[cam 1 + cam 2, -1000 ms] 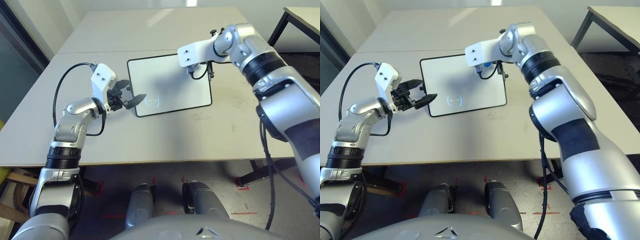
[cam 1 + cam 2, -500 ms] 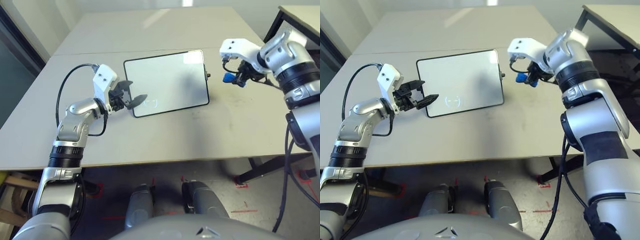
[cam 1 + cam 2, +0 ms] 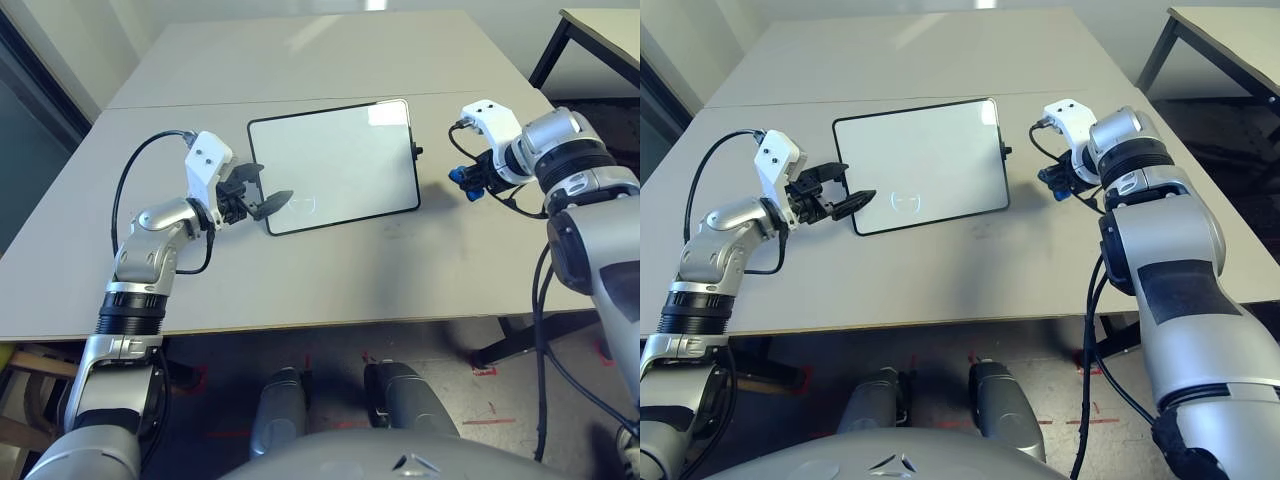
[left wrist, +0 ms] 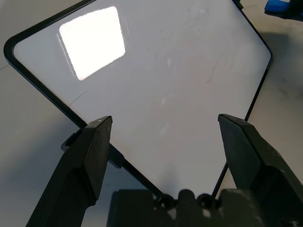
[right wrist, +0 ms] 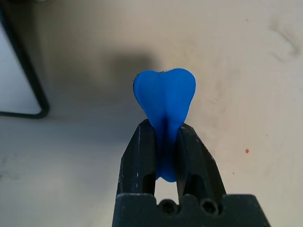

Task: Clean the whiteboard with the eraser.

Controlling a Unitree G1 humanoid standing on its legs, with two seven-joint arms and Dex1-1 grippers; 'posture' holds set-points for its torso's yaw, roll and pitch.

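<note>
Right end effector (image 5: 165,123): I gripped the eraser (image 5: 164,92) mid-waist, likely for firmness.
Left end effector (image 4: 165,117): 2 fingers apart, not touching the whiteboard (image 3: 340,165).

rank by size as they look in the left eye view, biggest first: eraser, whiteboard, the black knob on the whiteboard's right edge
1. whiteboard
2. eraser, a small blue patch in the right pincer
3. black knob
</note>
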